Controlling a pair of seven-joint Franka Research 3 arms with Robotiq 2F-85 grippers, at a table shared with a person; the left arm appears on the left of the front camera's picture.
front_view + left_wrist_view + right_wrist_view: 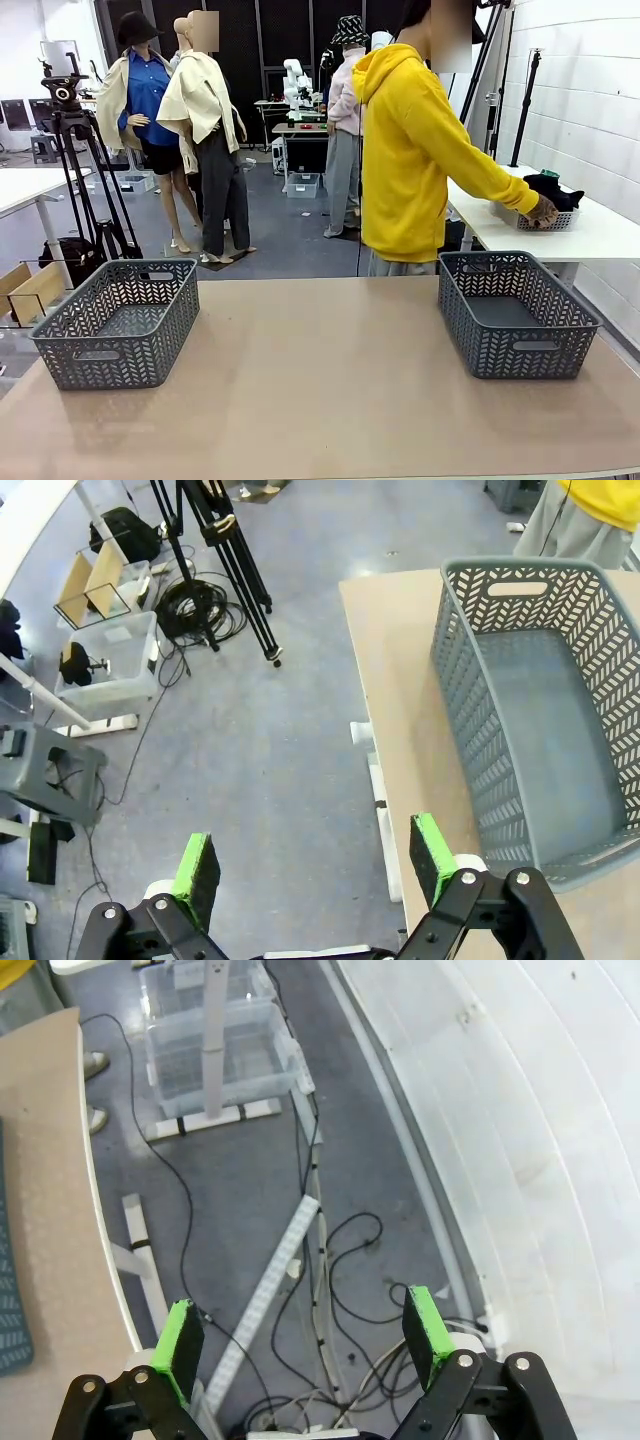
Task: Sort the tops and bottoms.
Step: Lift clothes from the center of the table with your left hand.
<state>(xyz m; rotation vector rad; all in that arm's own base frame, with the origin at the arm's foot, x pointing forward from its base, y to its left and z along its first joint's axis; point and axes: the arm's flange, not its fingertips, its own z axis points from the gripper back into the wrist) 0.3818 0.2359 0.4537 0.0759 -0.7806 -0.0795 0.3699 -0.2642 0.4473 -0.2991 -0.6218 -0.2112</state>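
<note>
Tops and bottoms (556,190): heaped dark in a small white basket (548,222) on the white side counter (600,240) at far right, well apart from both grey baskets.
Person (410,160): in a yellow hoodie, turned to that side counter, one hand (543,211) on the white basket.
Left grey basket (130,355): on the tan counter (320,390) near its left edge, bare bottom showing.
Right grey basket (520,350): near the right edge, bare bottom showing.
Left jaws: wide apart, green pads (197,875) over the floor (250,730), just off the counter's edge.
Right jaws: wide apart, green pads (180,1345) over floor strewn with cables (340,1260), beside the counter's edge.
</note>
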